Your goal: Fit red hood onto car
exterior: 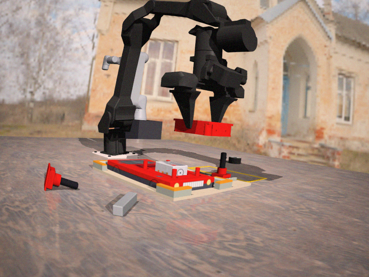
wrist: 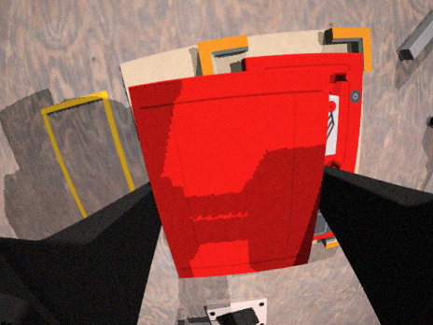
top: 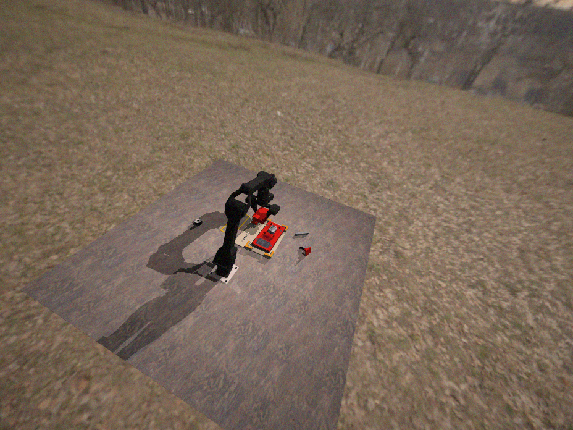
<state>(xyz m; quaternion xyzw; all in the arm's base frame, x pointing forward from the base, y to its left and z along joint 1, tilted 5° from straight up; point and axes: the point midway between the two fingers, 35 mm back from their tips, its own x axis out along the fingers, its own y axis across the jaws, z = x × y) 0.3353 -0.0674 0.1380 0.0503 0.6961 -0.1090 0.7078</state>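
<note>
Red hood shell (top: 260, 214) (exterior: 203, 127) (wrist: 233, 154), flat roof up, 1 piece: held aloft right of centre in the exterior view, above the table and apart from the car.

Gripper (top: 262, 212) (exterior: 204, 123) (wrist: 235, 180), 1, parallel-jaw: clamped on the hood, 1 finger at each of 2 opposite sides, pointing down. This grip presumably serves to leave the roof level and the underside free for the pegs.

Car chassis (top: 262, 243) (exterior: 140, 171) (wrist: 303, 63), red, 1: lower centre of the exterior view, among the orange-topped corner blocks (exterior: 173, 187) (wrist: 223, 43) of the jig, which likely keep it from sliding. White engine block (top: 273, 228) (exterior: 171, 168) in place; 4 pegs (exterior: 173, 173) around it, upright.

Position of hood relative to gripper: between the fingertips, below the gripper body; in the wrist view it fills the centre and hides part of the chassis. Its corner holes cannot be seen.

Black-handled red piece, 1, upright (exterior: 222, 166), right of the chassis in the exterior view; its twin (top: 304, 251) (exterior: 53, 178) lies tipped at left. Grey bar (top: 301, 234) (exterior: 125, 203) (wrist: 417, 39), 1, lower left.

Judged next: carry over the engine, align 4 holes, lower.
</note>
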